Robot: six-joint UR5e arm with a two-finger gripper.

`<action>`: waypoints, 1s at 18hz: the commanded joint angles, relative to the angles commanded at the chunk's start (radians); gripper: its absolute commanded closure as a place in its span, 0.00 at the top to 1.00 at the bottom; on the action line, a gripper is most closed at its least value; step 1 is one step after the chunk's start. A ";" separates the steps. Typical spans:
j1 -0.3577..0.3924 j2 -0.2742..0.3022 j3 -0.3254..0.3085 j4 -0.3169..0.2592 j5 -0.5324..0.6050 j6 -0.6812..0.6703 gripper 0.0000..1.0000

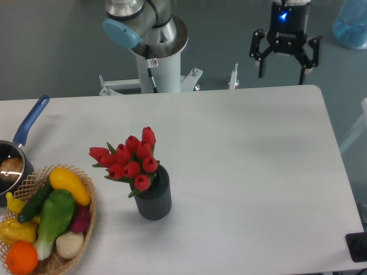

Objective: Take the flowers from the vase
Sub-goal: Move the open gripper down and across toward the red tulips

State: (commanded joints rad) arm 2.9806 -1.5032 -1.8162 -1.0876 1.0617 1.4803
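- One camera view only, from above the table [246, 172]: the gripper [283, 64] hangs past the far edge, fingers spread apart and holding nothing, well apart from the flowers [131, 160].
- The flowers stand in the vase [153, 197] near the front left, their red buds leaning out toward the left, away from the gripper's side. The task looks not yet begun.
- The stems are hidden inside the vase and under the buds, so a grasp from straight above would likely close on the buds and crush or shed them.
- The bunch is wider than the vase mouth and tilts; fingers coming in low could strike the rim and tip the vase over, since it looks small and light.
- If the stems sit snugly, lifting could drag the vase up with them and drop it.
- The wicker basket [86, 229] of fruit and vegetables sits near on the left, with the saucepan [20, 143] behind it; a wide sideways approach from there risks bumping them.
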 joint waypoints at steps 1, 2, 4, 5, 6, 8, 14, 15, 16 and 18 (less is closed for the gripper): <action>-0.002 -0.008 -0.003 0.005 -0.015 0.000 1.00; -0.005 -0.012 -0.008 0.006 -0.022 0.002 1.00; -0.032 -0.028 -0.014 0.006 -0.029 0.003 1.00; -0.046 -0.037 -0.014 0.006 -0.037 0.005 1.00; -0.057 -0.049 -0.014 0.008 -0.060 0.006 1.00; -0.068 -0.074 -0.014 0.008 -0.118 0.011 1.00; -0.092 -0.072 -0.057 0.006 -0.129 0.057 1.00; -0.094 -0.072 -0.061 0.006 -0.131 0.078 1.00; -0.101 -0.071 -0.061 0.006 -0.141 0.090 1.00; -0.110 -0.066 -0.074 0.006 -0.172 0.097 1.00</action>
State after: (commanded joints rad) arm 2.8701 -1.5693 -1.8898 -1.0815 0.8899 1.5769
